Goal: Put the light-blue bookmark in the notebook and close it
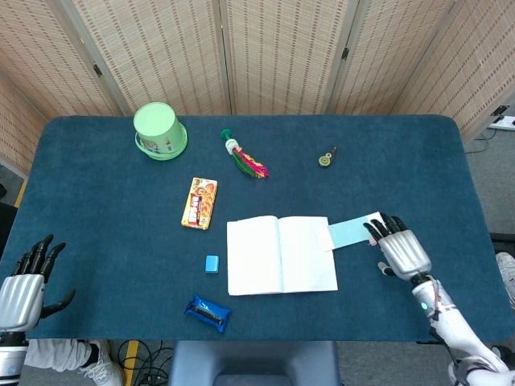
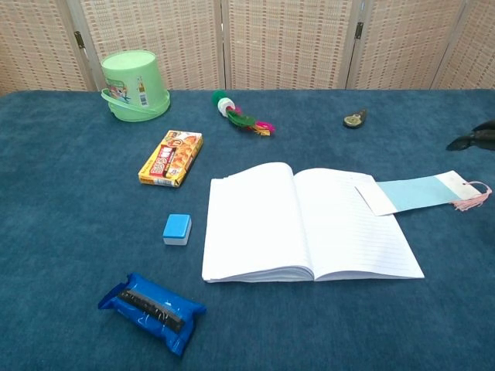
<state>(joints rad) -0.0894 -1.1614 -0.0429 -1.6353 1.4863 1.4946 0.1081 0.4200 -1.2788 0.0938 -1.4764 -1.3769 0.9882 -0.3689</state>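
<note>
The white notebook (image 1: pixel 282 255) lies open and flat near the table's front middle; the chest view shows its lined pages (image 2: pixel 309 224). The light-blue bookmark (image 1: pixel 352 232) lies on the cloth, its left end overlapping the notebook's right page, its pink tassel to the right (image 2: pixel 414 192). My right hand (image 1: pixel 401 249) is over the bookmark's tassel end with fingers spread and nothing held. In the chest view its dark fingertips (image 2: pixel 473 139) show above the bookmark, apart from it. My left hand (image 1: pixel 24 283) hangs open off the front left corner, empty.
A green bucket (image 1: pixel 160 131) stands upside down at the back left. A feathered toy (image 1: pixel 244 157) and a small round object (image 1: pixel 325 159) lie at the back. A snack box (image 1: pixel 199 203), blue eraser (image 1: pixel 212 264) and blue packet (image 1: pixel 208 313) lie left of the notebook.
</note>
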